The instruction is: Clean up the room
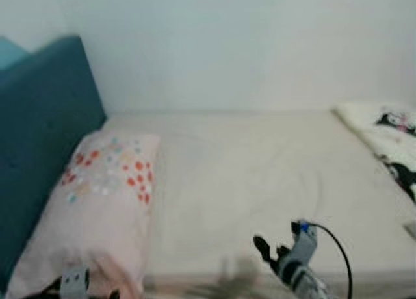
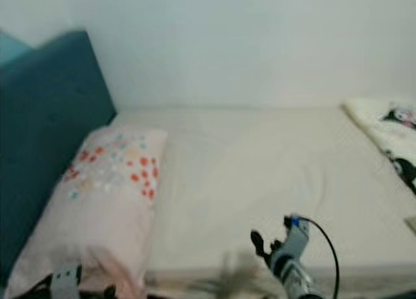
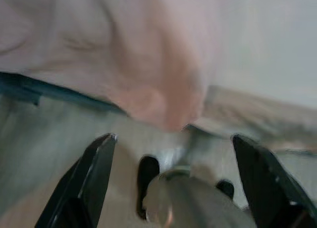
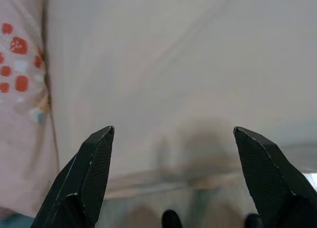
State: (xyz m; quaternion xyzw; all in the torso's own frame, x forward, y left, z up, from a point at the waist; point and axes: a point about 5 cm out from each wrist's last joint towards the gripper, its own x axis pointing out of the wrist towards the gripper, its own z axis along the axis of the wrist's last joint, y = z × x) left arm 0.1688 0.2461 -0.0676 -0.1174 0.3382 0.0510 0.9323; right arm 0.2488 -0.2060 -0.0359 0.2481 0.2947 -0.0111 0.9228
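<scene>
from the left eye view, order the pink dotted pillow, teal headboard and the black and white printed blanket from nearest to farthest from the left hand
1. Pink dotted pillow: lies right by the left hand, on the robot's left.
2. Teal headboard: behind the pillow, along the left edge of the bed.
3. Black and white printed blanket: far across the sheet, at the right edge.

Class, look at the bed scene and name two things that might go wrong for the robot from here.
1. The left end effector, open beside the pillow corner at the bed's edge, might drag the pillow off.
2. The cable looping off the right end effector, open over the sheet, might snag bedding.
</scene>
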